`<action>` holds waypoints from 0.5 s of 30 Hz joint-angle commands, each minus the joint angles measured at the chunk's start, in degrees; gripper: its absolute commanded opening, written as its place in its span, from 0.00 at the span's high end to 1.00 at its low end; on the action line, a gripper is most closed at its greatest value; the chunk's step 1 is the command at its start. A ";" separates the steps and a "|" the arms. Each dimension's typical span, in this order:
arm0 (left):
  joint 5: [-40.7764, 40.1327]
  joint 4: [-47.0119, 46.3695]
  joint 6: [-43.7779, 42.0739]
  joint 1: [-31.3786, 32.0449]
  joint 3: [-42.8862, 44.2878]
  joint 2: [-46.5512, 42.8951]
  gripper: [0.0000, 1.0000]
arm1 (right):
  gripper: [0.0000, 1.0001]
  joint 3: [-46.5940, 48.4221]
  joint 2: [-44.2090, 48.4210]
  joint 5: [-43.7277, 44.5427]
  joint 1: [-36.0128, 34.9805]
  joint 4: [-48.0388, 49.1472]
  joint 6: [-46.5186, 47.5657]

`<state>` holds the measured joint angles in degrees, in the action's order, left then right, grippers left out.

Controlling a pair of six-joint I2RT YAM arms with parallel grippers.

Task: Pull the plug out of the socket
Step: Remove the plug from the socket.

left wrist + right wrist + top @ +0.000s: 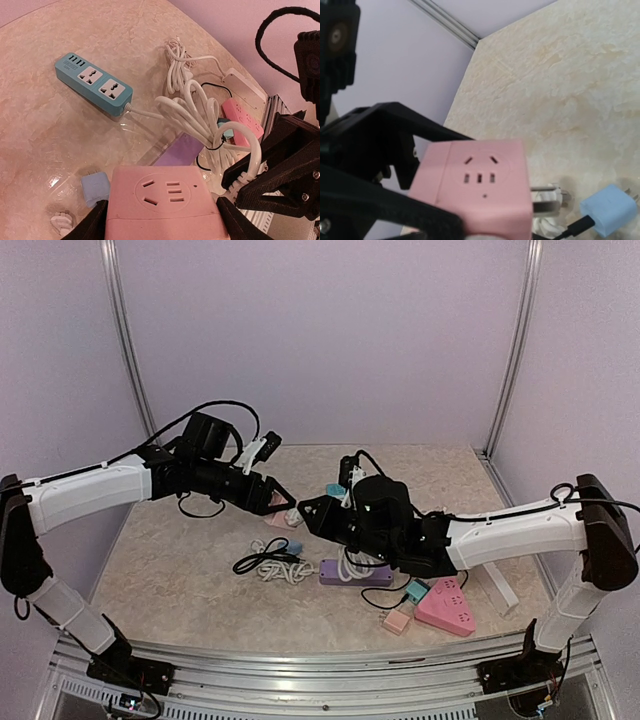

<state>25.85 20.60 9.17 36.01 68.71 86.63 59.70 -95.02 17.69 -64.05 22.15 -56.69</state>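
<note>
The socket is a pink cube (277,521) (165,200) (480,185) held above the table. My left gripper (280,505) (162,222) is shut on it, one black finger on each side. The plug (243,172) is white, on the end of a coiled white cord (200,115). My right gripper (308,512) (252,182) is shut on it just right of the cube. In the right wrist view the plug is only a white blur at the bottom edge under the cube. Whether its pins sit in the socket is hidden.
On the table lie a teal power strip (95,82), a purple strip (355,572), a pink strip (445,605), a white strip (245,85), a blue adapter (95,187) (609,210), a loose white plug (62,221) (547,197) and a black cable (262,558).
</note>
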 commanded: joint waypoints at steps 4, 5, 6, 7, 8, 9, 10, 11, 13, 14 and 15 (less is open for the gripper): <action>-0.05 -0.83 -4.02 0.26 -0.20 -1.33 1.00 | 1.00 -0.37 2.55 3.92 2.63 -4.09 1.06; -0.57 -0.83 -5.27 1.54 -0.36 -1.67 1.00 | 1.00 -0.24 2.57 3.33 3.64 -4.27 1.16; -0.77 -0.86 -6.46 2.73 -0.60 -2.07 1.00 | 1.00 0.24 2.33 2.61 4.47 -4.59 1.40; -0.84 -0.85 -7.66 3.93 -0.71 -2.43 1.00 | 1.00 0.77 2.10 1.91 5.24 -5.56 1.48; -1.24 -0.78 -8.54 5.03 -0.83 -2.54 1.00 | 1.00 1.24 1.81 1.24 6.05 -5.97 1.71; -1.95 -0.41 -8.94 6.06 -0.81 -2.66 1.00 | 1.00 1.55 1.70 0.67 6.65 -6.20 1.81; -2.95 0.20 -10.17 6.86 -0.65 -2.56 1.00 | 1.00 1.82 1.56 0.26 7.05 -6.33 2.03; -4.05 0.94 -11.04 7.67 -0.34 -2.00 1.00 | 1.00 2.22 1.65 0.27 7.31 -6.59 2.27; -5.39 2.32 -12.26 8.58 0.35 -1.06 1.00 | 1.00 2.74 1.89 0.89 7.36 -6.96 2.93; -5.52 2.50 -12.32 8.81 0.52 -0.68 1.00 | 1.00 2.81 1.99 1.26 7.36 -7.17 3.05; -5.46 2.45 -12.27 8.89 0.50 -0.56 1.00 | 1.00 2.73 2.15 1.55 7.36 -7.17 3.11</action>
<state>15.92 18.59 2.28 41.15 68.60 86.63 60.27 -94.39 11.97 -60.73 17.37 -55.48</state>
